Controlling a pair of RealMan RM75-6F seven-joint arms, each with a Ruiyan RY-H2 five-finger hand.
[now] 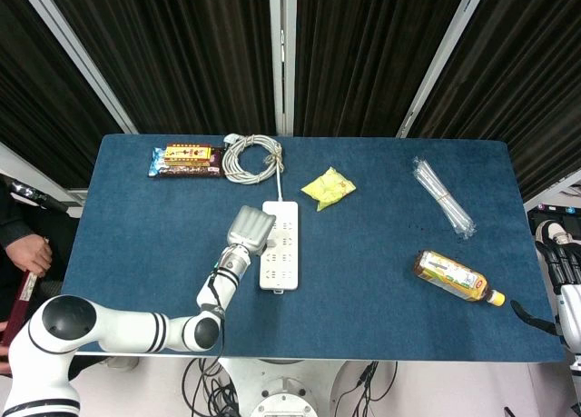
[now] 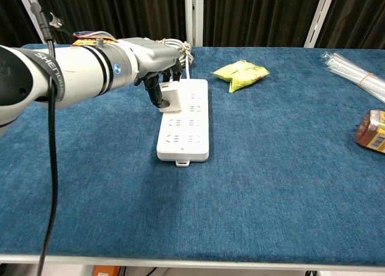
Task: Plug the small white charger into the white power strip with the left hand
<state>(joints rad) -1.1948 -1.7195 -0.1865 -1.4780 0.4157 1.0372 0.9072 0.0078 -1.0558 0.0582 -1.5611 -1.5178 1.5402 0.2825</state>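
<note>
The left hand point(image 2: 157, 71) is positioned over the left edge of the white power strip point(image 2: 184, 127), with its fingers point(image 2: 157, 94) closed around the small white charger point(image 2: 170, 97). The charger stands on the strip's upper-left sockets, directly below and between the fingers; the views do not show whether its prongs are fully seated. In the head view the left hand point(image 1: 249, 228) covers the charger, and the power strip point(image 1: 280, 245) extends to the right of the fingers. The strip's coiled white cable point(image 1: 251, 155) lies beyond the fingers toward the far table edge, with a wrapped snack bar point(image 1: 186, 160) just beside the coil. A yellow crumpled packet point(image 2: 242, 73) lies to the right of the fingers, past the strip. Well apart on the right side of the blue table point(image 1: 363, 281) are a bundle of clear plastic straws point(image 1: 442, 197) and a bottle of tea point(image 1: 455, 277) lying on its side. The right hand point(image 1: 561, 264) shows at the right edge of the head view, off the table, holding nothing; its fingers are spread open.
</note>
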